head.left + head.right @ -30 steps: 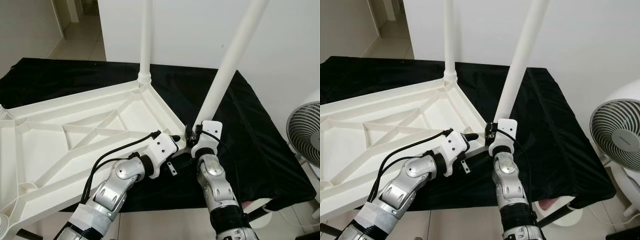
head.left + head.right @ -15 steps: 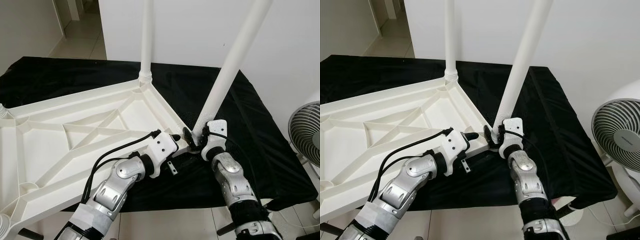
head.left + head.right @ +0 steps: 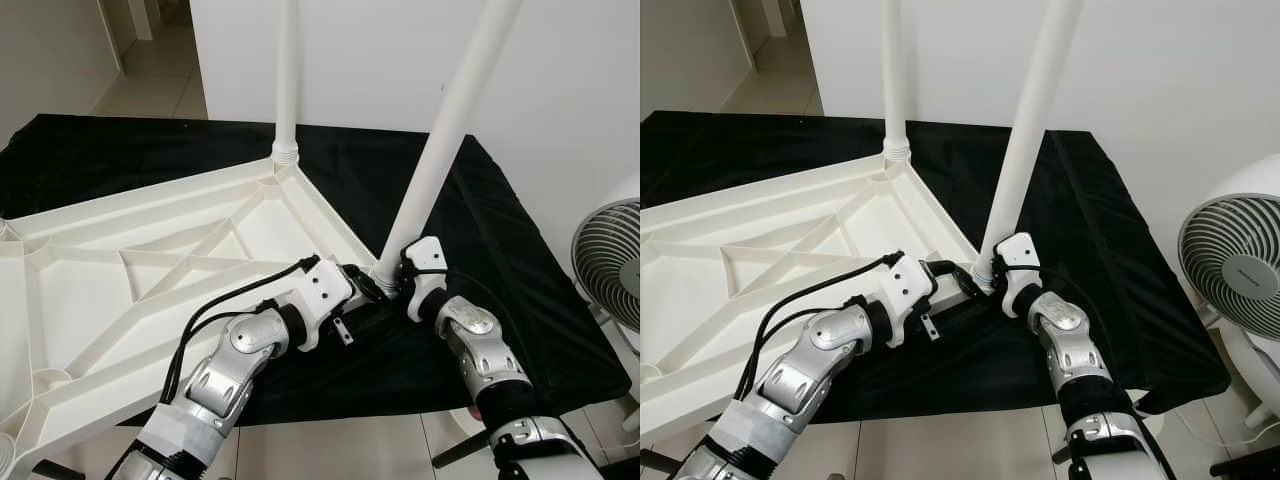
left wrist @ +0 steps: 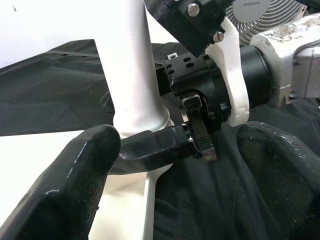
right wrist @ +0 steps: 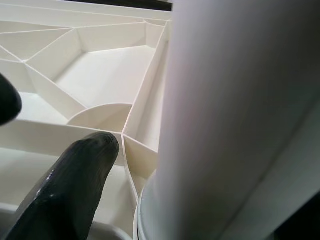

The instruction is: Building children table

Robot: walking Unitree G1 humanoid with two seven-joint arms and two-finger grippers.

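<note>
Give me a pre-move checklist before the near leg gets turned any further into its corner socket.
1. Right claw at the base of the near leg: ok.
2. Left claw at the same corner of the tabletop: ok.
3. Near leg upright: ok.
4. Near leg fully seated in the socket: cannot tell.
5. Far leg standing in its corner: ok.
6. Fan apart from both arms: ok.

fan [image 4: 260, 12] | hub label | small print, not clearly readable

A black cloth [image 3: 500, 270] covers the low platform. A white fan [image 3: 1238, 265] stands on the floor beside it, by the white wall [image 3: 1160, 70].
</note>
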